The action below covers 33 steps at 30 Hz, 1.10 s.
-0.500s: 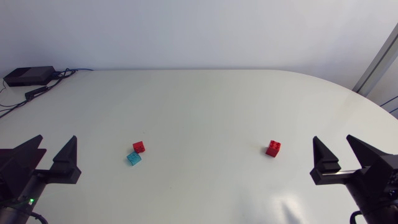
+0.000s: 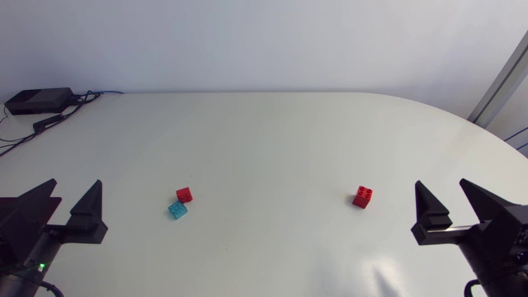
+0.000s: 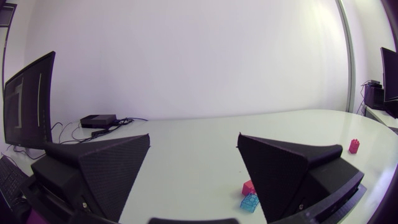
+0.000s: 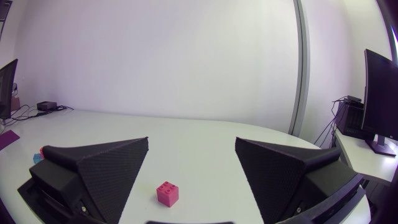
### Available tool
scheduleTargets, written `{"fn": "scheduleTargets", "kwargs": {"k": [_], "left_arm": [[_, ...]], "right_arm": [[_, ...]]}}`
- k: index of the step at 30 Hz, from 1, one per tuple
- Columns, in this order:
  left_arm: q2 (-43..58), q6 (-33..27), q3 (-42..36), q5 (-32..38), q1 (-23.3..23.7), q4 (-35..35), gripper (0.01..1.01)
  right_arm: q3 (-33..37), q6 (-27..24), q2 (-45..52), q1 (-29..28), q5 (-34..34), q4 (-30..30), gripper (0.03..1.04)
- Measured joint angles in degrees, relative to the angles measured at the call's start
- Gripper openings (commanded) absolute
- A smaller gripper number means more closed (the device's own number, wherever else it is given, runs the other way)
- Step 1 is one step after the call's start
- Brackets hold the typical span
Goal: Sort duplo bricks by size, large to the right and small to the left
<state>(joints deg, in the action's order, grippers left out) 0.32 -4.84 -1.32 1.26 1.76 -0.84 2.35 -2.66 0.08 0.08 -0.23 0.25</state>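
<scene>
the white surface [image 2: 264, 140] carries three loose bricks: a small red brick [image 2: 185, 195] just beside a see-through blue brick [image 2: 177, 209] toward our left, and a larger red brick [image 2: 362, 196] well apart toward our right. our left gripper [image 2: 76, 183] and right gripper [image 2: 441, 183] sit at the near corners, both spread wide, holding nothing. nothing has shifted since the earlier frame.

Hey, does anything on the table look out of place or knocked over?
Nothing stands out. The small red brick and blue brick sit upright close together on the left, the larger red brick upright on the right.
</scene>
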Motion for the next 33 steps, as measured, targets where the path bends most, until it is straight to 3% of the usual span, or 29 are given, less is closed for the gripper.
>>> {"fn": "scheduleTargets", "kwargs": {"k": [9,19,26,33], "left_arm": [[-0.07,0.0,-0.13,-0.02,0.0,-0.57,0.979],[0.07,0.22,-8.28,0.0,-1.92,-10.4,0.977],[7.32,2.01,-17.29,-0.02,-4.85,-15.13,0.972],[23.8,4.59,-29.31,-0.02,-6.84,-21.88,0.972]], "right_arm": [[0.0,0.0,0.0,0.37,0.0,0.0,1.0],[2.45,0.02,0.72,1.38,-0.02,-3.61,1.0],[12.98,0.48,11.5,2.05,-0.04,-6.8,1.0],[23.21,3.98,24.2,3.72,-0.5,-9.97,1.0]]}}
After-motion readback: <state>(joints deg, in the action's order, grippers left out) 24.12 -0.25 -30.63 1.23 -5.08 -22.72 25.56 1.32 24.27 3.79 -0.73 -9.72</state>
